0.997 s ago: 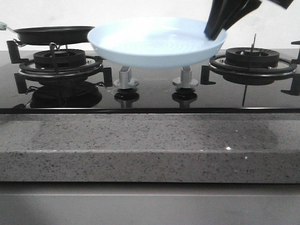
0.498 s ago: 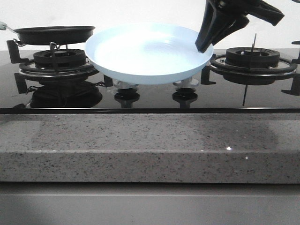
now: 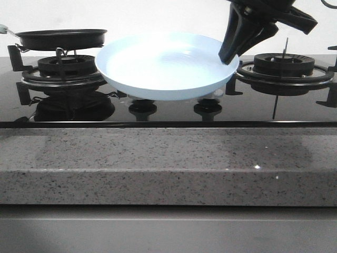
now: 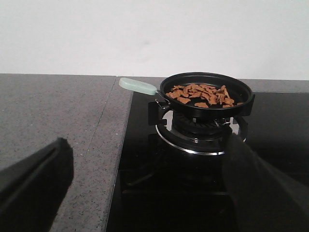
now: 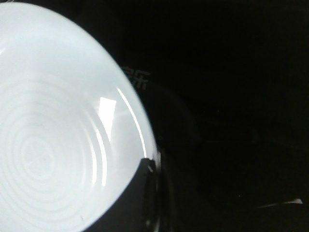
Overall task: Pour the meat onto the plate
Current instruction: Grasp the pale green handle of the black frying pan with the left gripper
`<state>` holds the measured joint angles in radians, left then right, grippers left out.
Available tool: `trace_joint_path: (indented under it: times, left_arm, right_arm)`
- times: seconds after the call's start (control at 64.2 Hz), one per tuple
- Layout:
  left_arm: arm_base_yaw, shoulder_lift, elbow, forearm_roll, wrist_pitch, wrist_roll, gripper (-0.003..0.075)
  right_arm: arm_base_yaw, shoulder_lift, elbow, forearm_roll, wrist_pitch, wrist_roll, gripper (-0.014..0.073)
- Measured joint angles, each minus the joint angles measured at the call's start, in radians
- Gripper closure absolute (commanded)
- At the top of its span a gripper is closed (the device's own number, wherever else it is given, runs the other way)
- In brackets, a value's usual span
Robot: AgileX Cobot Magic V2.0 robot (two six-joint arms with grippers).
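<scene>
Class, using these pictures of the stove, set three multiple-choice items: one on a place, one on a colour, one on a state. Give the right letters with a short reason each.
1. Where is the meat?
A. in the black frying pan on the left burner
B. on the plate
C. on the granite counter

2. What colour is the pan's handle?
A. red
B. pale green
C. black

3. What is the state of the plate?
A. heaped with meat
B. upside down
C. empty, held at its rim by the right pincer

Answers:
1 A: the left wrist view shows the brown pieces lying inside the pan.
2 B: the handle sticking out toward the counter is pale green.
3 C: the plate's inside is bare, and the right pincer grips its right edge.
</scene>
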<state>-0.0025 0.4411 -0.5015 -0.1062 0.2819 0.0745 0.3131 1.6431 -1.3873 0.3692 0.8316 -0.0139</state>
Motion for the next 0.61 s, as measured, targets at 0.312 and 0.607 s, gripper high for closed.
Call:
trace_joint_path:
  times: [0.312, 0.607]
  left_arm:
    - [0.0, 0.0, 0.0, 0.0, 0.0, 0.0, 0.0104]
    - [0.0, 0.0, 0.0, -0.015, 0.0, 0.0, 0.0104]
  right_arm:
    - [0.0, 0.0, 0.0, 0.0, 0.027, 0.0, 0.0662]
    - [0.0, 0.0, 0.0, 0.0, 0.027, 0.0, 0.0662]
